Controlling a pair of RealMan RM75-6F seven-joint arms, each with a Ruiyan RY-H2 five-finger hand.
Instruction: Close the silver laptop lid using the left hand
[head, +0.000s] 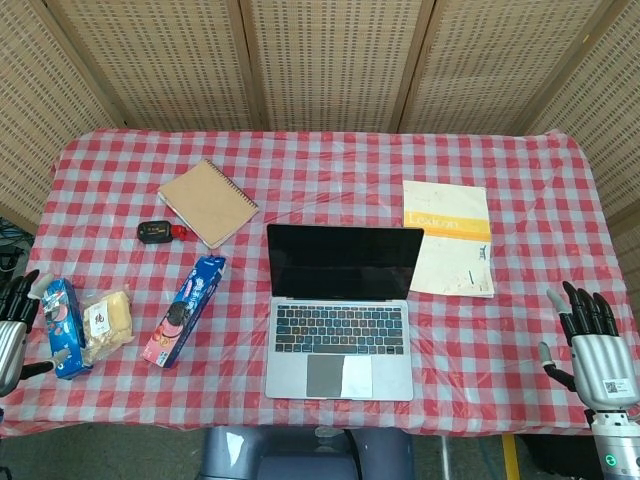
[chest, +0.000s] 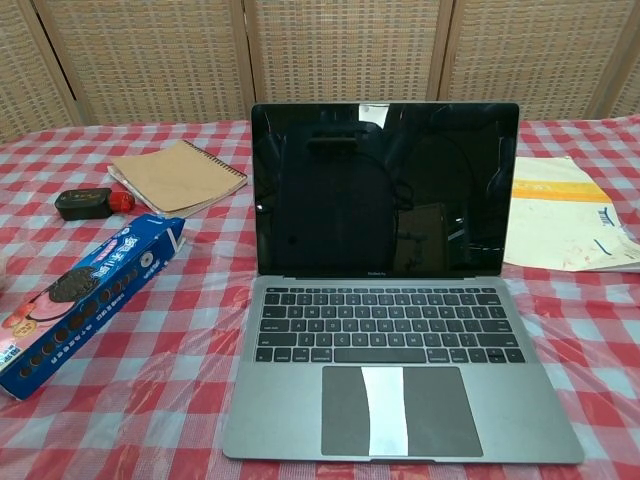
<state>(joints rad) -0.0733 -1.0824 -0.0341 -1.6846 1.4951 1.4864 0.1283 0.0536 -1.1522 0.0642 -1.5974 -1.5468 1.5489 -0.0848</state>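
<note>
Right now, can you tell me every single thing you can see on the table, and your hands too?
laptop: one, silver, lid open, table middle
notebook: one, brown, spiral-bound, behind-left of laptop
booklet: one, cream with orange band, right of laptop
small case: one, black, red bit beside it, left of notebook
cookie box: one, blue and pink, left of laptop
snack bag: one, clear, yellowish inside, far left
blue packet: one, far left edge
tablecloth: one, red-white checks
left hand: open, left edge
right hand: open, right edge

left robot hand (head: 10, 325) cut by frame edge, cookie box (chest: 70, 300) partly cropped
</note>
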